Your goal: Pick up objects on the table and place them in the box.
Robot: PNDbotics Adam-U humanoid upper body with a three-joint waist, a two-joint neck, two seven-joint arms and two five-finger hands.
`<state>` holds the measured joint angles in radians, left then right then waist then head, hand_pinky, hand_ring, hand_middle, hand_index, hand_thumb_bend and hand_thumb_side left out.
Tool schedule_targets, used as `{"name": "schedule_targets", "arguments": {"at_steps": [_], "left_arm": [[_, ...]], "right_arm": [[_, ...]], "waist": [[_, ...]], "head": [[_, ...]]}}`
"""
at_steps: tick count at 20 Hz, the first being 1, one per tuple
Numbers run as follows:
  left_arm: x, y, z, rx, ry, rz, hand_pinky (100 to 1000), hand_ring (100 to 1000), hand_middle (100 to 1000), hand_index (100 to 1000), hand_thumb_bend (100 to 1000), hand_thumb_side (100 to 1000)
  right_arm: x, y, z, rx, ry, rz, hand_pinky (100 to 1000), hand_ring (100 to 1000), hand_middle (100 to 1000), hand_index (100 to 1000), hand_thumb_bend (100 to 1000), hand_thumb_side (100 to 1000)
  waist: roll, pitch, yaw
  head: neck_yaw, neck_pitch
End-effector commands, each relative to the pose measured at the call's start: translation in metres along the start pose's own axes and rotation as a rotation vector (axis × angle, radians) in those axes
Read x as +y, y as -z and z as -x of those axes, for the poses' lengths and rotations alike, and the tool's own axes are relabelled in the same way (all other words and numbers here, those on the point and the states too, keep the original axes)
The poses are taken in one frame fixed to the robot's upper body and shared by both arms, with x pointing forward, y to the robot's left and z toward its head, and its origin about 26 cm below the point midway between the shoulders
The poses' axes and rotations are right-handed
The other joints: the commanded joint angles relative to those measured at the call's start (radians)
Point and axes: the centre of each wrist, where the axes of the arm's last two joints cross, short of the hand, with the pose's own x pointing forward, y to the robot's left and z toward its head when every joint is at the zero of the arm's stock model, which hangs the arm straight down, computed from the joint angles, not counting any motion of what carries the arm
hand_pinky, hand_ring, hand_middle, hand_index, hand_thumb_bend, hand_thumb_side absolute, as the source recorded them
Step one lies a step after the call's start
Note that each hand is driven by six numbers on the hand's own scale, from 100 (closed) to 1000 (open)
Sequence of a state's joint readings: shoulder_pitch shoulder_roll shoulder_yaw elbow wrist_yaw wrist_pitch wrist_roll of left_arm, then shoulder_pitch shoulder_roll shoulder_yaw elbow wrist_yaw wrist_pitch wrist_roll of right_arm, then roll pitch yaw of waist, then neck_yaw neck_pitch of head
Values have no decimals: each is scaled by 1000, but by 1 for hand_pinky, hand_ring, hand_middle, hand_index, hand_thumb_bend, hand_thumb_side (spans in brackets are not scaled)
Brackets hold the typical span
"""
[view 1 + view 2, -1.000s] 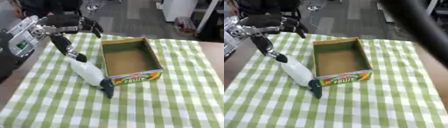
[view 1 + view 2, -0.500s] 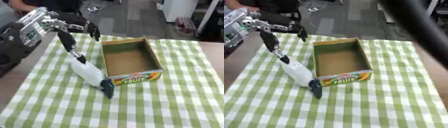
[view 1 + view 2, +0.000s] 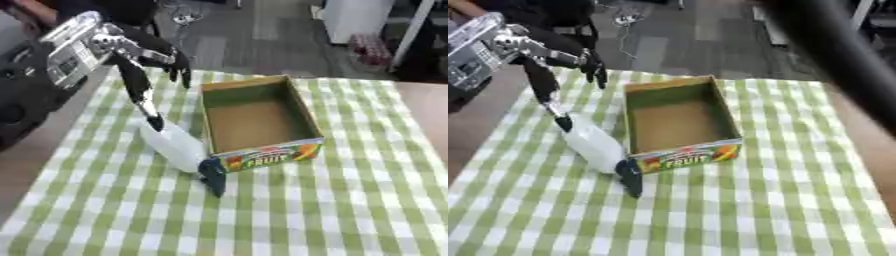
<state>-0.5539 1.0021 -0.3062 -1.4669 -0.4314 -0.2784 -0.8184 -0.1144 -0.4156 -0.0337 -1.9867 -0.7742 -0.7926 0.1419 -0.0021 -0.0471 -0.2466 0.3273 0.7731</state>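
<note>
A white elongated object (image 3: 171,145) with one black end lies on the green checked cloth, just left of the cardboard fruit box (image 3: 271,153). Its lower black end (image 3: 213,177) sits by the box's front left corner. The box is open on top and I see nothing inside it. My left hand (image 3: 131,50) comes in from the upper left and hangs open above the object's upper end. One long finger (image 3: 136,86) points down at that white upper end (image 3: 156,121), the others spread toward the box. Whether the finger touches the object I cannot tell. My right hand does not show.
The checked tablecloth (image 3: 350,210) covers the table, with bare wood along the left edge (image 3: 35,165). A dark blurred arm (image 3: 833,55) crosses the upper right of the right eye view. Grey floor and furniture lie beyond the far edge.
My left wrist has turned and its fingers now point more steeply down over the white object's upper end. The object and the box have not moved.
</note>
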Motion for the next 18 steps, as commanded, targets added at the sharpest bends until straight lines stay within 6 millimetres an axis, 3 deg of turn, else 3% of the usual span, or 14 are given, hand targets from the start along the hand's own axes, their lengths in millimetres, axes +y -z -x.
{"name": "schedule_targets", "arguments": {"at_steps": [1,6,18], "left_arm": [[4,-6,6,-5,66,105,742,735,800,813,913,523],[-7,1,7,-42,41,137,736,738,799,822,949,448],[-12,10,-1,-123,130,166,737,739,800,818,975,402]], "right_arm": [[0,10,-3,-17,0,-35,394,564,603,741,547,905],[0,11,-3,-18,2,-36,394,563,603,741,548,904],[0,12,-3,-20,5,-36,394,563,603,740,549,902]], "waist": [[2,-9,-3],[3,-9,-5],[3,-8,-9]], "head": [[14,-3],[17,-3],[32,-3]]}}
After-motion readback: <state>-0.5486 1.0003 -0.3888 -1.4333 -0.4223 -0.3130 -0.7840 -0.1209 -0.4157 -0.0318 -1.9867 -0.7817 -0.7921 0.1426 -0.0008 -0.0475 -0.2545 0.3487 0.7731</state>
